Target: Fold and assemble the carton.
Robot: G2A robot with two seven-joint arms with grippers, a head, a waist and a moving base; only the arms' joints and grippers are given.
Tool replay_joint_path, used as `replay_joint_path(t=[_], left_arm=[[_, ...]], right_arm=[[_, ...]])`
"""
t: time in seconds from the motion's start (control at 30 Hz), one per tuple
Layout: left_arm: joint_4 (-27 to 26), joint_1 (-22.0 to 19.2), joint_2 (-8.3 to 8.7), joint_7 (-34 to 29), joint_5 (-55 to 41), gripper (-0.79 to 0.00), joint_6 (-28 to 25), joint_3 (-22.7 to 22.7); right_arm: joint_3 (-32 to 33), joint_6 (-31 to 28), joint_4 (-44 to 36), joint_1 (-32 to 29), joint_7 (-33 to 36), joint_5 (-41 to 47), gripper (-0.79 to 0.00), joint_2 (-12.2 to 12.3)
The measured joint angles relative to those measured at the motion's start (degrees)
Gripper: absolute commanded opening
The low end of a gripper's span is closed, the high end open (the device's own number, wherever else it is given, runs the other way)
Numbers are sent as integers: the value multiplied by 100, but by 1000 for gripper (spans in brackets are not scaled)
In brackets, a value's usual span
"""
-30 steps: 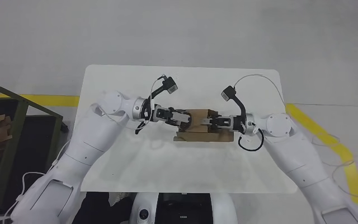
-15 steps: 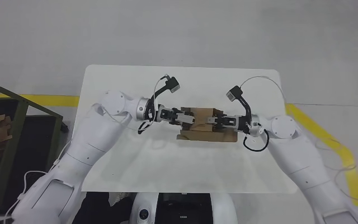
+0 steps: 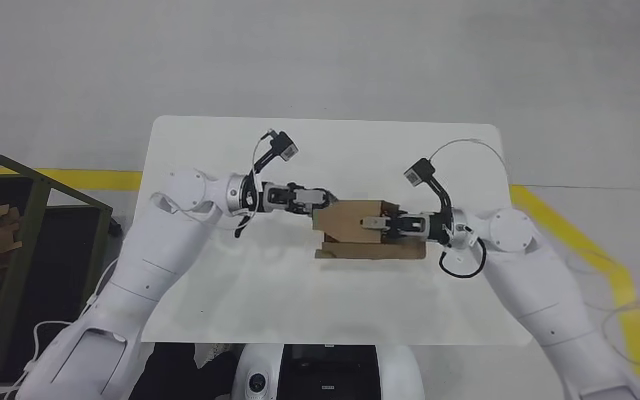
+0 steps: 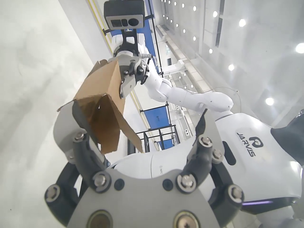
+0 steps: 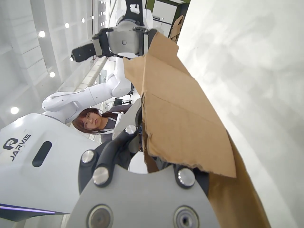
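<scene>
Top view: the carton (image 3: 352, 232) is held up above the middle of the white table (image 3: 300, 300), a brown sleeve only partly opened, with an arm at each end. The left gripper (image 3: 316, 197) meets one end at a corner, and the right gripper (image 3: 386, 224) lies over the opposite end. Working from both ends likely lets one arm anchor the board while the other handles a flap.

Left wrist view: the left gripper (image 4: 136, 113) is spread wide. One finger (image 4: 68, 119) touches the edge of the nearest flap, and the other is well apart from the board. The carton (image 4: 104, 88) shows its open end, with flaps splayed outward. At its far end the right gripper (image 4: 127, 81) pinches a wall panel, probably to steady the sleeve.

Right wrist view: the right gripper (image 5: 140, 113) is closed on the carton (image 5: 180, 119), with one finger pressed to the panel and its partner hidden behind the cardboard. Beyond it, the left gripper (image 5: 114, 45) stands open at the far flap, seemingly placed to push it inward.
</scene>
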Motion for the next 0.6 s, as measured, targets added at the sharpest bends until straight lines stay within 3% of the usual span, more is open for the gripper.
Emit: replay_joint_path(t=[0.6], left_arm=[[55, -72, -36, -150, -93, 0, 8, 50]], right_arm=[[-333, 81, -112, 151, 52, -81, -785, -122]])
